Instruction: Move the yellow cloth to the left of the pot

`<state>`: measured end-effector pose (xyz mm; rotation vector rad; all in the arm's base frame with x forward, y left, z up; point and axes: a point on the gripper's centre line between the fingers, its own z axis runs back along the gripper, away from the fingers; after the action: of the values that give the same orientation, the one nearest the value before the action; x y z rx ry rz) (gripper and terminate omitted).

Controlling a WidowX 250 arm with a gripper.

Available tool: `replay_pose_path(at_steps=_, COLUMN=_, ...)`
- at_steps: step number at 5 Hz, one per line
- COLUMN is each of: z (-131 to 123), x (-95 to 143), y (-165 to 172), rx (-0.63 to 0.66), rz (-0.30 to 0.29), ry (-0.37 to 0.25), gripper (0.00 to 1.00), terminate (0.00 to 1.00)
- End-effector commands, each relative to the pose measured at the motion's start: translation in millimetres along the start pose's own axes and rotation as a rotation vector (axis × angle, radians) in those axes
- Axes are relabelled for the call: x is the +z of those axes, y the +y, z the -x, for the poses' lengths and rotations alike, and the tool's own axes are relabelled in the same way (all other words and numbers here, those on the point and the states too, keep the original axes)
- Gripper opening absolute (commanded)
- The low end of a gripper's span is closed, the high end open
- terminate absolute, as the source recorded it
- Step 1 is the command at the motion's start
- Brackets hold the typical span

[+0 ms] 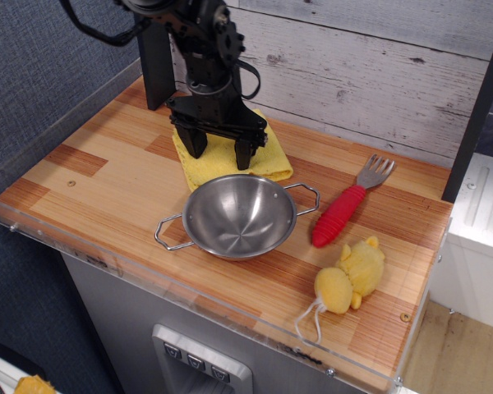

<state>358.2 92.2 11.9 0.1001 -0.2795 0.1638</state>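
The yellow cloth [267, 161] lies flat on the wooden counter just behind the pot [238, 216], its front edge touching or slightly under the pot's rim. The pot is a shallow shiny steel pan with two wire loop handles, at the counter's middle front. My black gripper [218, 151] points down at a slight tilt over the cloth's left half. Its fingers [191, 143] are spread apart with the tips down on the cloth. The cloth's middle is hidden by the gripper.
A fork with a red handle [338, 215] lies right of the pot. A small yellow plush toy [351, 275] sits at the front right. A black post [156, 57] stands at the back left. A clear acrylic wall [57, 123] rims the counter.
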Motion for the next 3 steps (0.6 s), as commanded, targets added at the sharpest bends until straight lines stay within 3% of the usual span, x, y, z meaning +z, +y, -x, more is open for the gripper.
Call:
replay_pose_path(at_steps=1, z=22.8, x=11.3, y=32.0, rx=0.070, rz=-0.093, ry=0.002, gripper=1.00, terminate=0.00)
replay_pose_path(at_steps=3, z=47.5, x=13.1, y=48.0, rx=0.092, rz=-0.125, ry=0.018, gripper=1.00, terminate=0.00)
